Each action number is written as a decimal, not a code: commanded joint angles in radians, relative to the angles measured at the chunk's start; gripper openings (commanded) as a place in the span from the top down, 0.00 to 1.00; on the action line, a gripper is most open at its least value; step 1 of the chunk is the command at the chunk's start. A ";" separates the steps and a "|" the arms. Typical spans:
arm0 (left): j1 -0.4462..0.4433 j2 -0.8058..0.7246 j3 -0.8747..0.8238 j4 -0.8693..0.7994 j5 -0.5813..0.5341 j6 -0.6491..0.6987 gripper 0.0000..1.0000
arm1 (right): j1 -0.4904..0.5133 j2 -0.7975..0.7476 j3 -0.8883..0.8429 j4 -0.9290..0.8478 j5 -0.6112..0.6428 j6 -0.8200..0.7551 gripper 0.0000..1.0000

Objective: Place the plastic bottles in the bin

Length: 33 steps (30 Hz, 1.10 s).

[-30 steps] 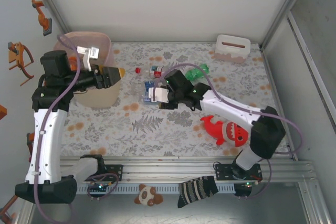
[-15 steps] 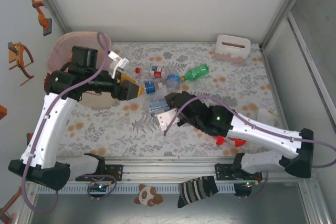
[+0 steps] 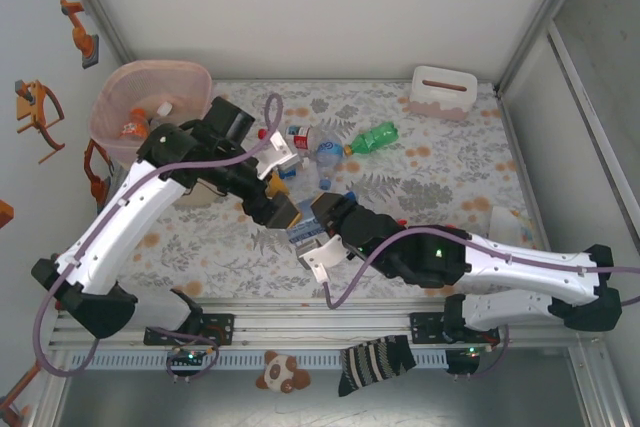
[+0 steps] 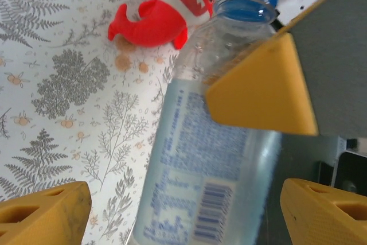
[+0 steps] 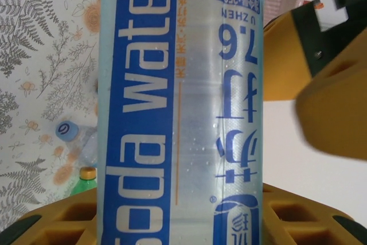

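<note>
Soda-water bottle (image 5: 178,113), blue label, blue cap: held clear of the worktop (image 3: 450,177), well to the right of the bin (image 3: 150,66) and nearer the arm bases than the bin is. Right end effector (image 5: 178,222) pinches it across the label. Left end effector (image 4: 184,199) is spread wide, one finger on either side of the same bottle, with no contact visible. Reads as a mid-air hand-over to the arm on the bin's side.

Risks (judged):
- Right lets go before left has closed: the bottle falls and rolls further from the bin.
- Two end effectors crowd one short bottle, and a right finger sits against its shoulder under the cap. Left closing there could jam fingers or skew the bottle.
- Thin, smooth, round wall: an off-centre pinch may squirt it out or let it pivot on the way to the bin.
- The bin's rim is tall, so a low carry clips it.
- Loose bottles (image 3: 310,142) and green bottle (image 3: 372,136) lie right of the bin, where a low sweep could scatter them. Red shark plush (image 4: 166,4) lies further from the bin, unlikely to matter.
</note>
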 commanded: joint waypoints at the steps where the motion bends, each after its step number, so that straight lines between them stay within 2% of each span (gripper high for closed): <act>1: -0.030 0.023 0.039 -0.072 -0.034 0.051 0.15 | 0.018 -0.022 0.026 0.014 0.054 -0.024 0.66; 13: -0.131 0.077 0.069 -0.125 -0.006 0.102 0.16 | 0.037 -0.014 0.057 0.003 0.052 -0.024 0.66; 19: -0.155 0.080 0.069 -0.128 -0.007 0.114 0.23 | 0.045 -0.013 0.061 0.001 0.051 -0.021 0.66; 29: -0.160 0.085 0.081 -0.137 -0.009 0.128 0.41 | 0.056 -0.003 0.066 -0.017 0.063 -0.012 0.66; 33: -0.160 0.077 0.084 -0.137 -0.010 0.137 0.45 | 0.056 -0.006 0.069 -0.029 0.061 0.000 0.60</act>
